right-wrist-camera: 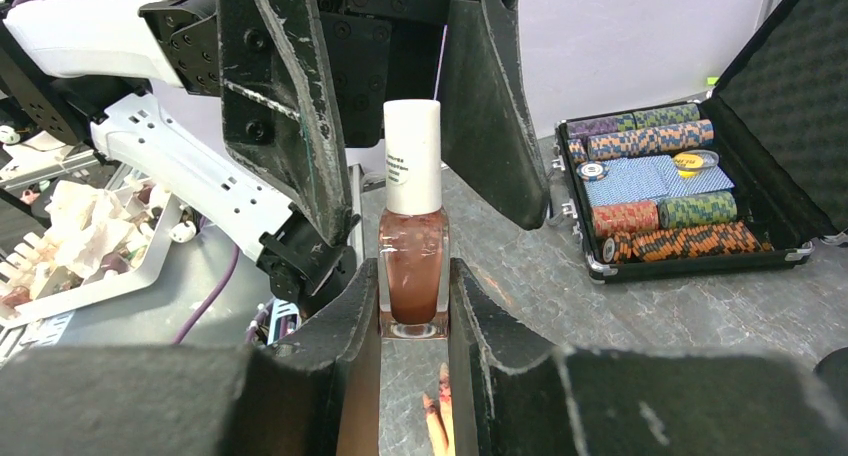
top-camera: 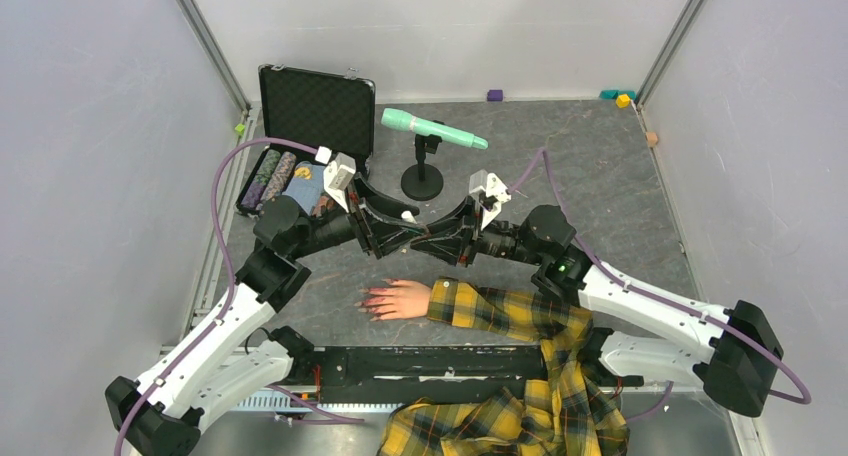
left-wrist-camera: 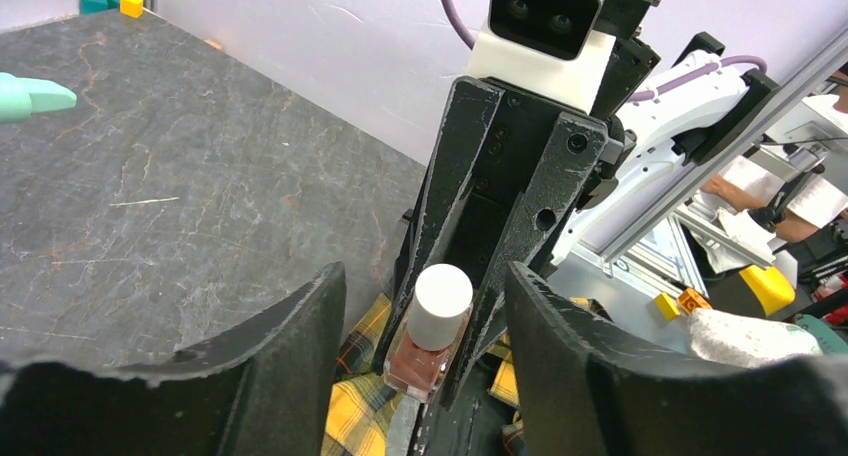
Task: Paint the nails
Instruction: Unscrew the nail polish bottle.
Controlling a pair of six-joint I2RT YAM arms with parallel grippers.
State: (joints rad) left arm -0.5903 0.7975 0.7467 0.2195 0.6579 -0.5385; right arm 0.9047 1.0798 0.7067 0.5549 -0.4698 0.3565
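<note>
A pale mannequin hand (top-camera: 402,298) lies on the dark table in a yellow plaid sleeve (top-camera: 500,313). Its red nails (top-camera: 371,302) point left, and two fingertips (right-wrist-camera: 437,424) show below the right gripper. Both grippers meet above and behind the hand. My right gripper (right-wrist-camera: 413,276) is shut on the glass body of a brownish polish bottle (right-wrist-camera: 413,261). The bottle's white cap (left-wrist-camera: 441,303) sticks out towards my left gripper (left-wrist-camera: 425,276). That gripper is open, one finger on each side of the cap, with a gap on both sides.
An open black case (top-camera: 300,166) of poker chips (right-wrist-camera: 660,196) sits at the back left. A mint-green microphone (top-camera: 432,131) on a black stand (top-camera: 422,184) is behind the grippers. Small coloured blocks (top-camera: 622,99) lie along the back wall. Plaid cloth (top-camera: 500,426) hangs over the near edge.
</note>
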